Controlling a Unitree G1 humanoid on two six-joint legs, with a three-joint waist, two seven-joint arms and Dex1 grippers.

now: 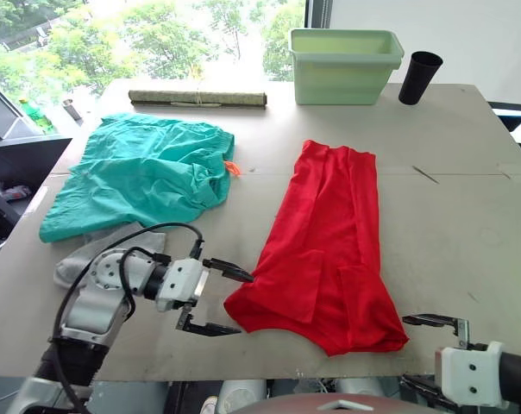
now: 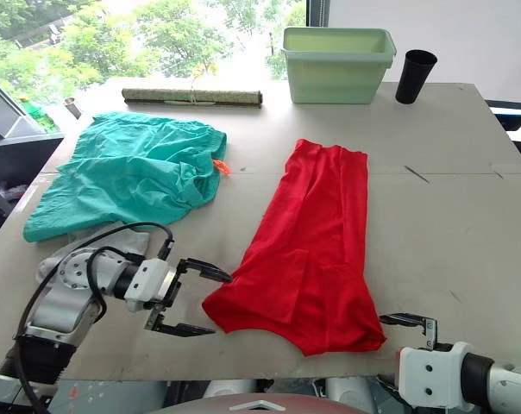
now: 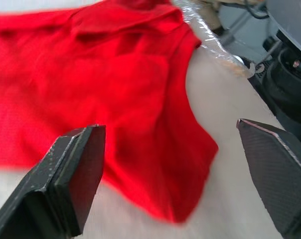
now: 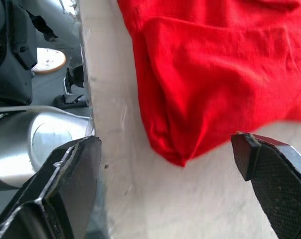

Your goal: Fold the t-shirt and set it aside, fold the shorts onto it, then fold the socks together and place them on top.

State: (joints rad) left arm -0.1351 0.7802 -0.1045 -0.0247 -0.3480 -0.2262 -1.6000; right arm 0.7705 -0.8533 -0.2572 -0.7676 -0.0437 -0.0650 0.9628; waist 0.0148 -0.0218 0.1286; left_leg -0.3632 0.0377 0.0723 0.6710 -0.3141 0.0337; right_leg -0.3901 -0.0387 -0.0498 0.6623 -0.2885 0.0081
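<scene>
The red t-shirt [image 1: 329, 233] lies in the middle of the table as a long strip, sides folded in, its wider end towards the front edge. My left gripper [image 1: 222, 298] hovers open just left of the shirt's near-left corner, fingers [image 3: 73, 174] spread wide. My right gripper [image 1: 421, 352] is open at the table's front edge, beside the shirt's near-right corner [image 4: 175, 149]. The teal-green shorts [image 1: 144, 172] lie crumpled at the left, orange cord [image 1: 233, 167] showing. The pale grey socks [image 1: 92, 250] lie in front of the shorts, partly hidden by my left arm.
A pale green bin [image 1: 342, 65] and a black cup [image 1: 418, 78] stand at the back right. A long rolled mat [image 1: 197, 98] lies along the back edge. The table [image 1: 467, 198] is bare to the right of the shirt.
</scene>
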